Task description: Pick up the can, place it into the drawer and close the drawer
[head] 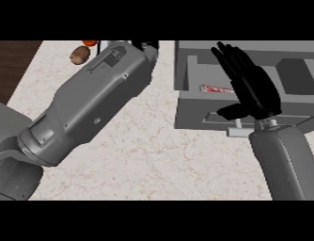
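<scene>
The grey drawer (187, 101) stands pulled open at the right of the counter, its handle (238, 132) at the front. Inside it lies the can (214, 88), showing only a strip of red and white label beside my hand. My right hand (253, 89) hovers over the open drawer with fingers straight, pointing away from me, and hides most of the can. My left forearm crosses the counter from lower left to the top edge. Of my left hand (146, 45) only a black sliver shows there.
A brown, roundish item (79, 54) and a red one (90, 43) sit at the counter's far edge, left of my left forearm. The pale marble counter (153, 150) ends at dark wood (3, 66) on the left.
</scene>
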Robot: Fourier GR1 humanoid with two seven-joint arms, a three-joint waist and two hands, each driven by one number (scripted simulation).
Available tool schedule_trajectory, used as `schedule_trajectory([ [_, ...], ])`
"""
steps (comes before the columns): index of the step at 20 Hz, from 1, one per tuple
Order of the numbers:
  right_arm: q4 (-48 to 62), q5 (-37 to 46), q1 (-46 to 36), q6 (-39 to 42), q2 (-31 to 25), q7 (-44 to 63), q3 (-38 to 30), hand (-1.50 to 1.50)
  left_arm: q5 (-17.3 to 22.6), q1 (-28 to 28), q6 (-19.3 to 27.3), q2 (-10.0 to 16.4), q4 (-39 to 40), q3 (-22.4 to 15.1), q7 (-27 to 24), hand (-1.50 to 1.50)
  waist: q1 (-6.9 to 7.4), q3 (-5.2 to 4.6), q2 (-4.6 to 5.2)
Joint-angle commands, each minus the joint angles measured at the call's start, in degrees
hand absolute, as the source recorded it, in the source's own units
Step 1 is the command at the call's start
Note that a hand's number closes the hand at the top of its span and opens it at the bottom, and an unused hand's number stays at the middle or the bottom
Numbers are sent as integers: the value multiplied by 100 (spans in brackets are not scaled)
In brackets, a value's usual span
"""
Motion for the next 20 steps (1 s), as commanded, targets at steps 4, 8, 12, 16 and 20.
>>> schedule_trajectory([
  [4,2057,488,-756,-1070,65,-135,-245,-150,-252,331,350,513,-923,-78,519,-150,32,4,-16],
  [8,3045,842,-1057,-1725,153,-178,-221,-150,-387,788,63,885,-1285,-82,554,-150,33,3,10],
  [12,3949,1015,-1581,-2363,63,-103,-516,-150,-484,596,312,1060,-1517,-70,949,-150,80,7,27],
  [16,4651,973,-2010,-2986,102,-236,-757,-150,-538,870,178,1043,-1682,-12,829,-150,120,10,78],
  [20,5217,1021,-2169,-3367,-84,-417,-903,-150,-592,996,306,1294,-2078,64,1028,-150,133,10,65],
])
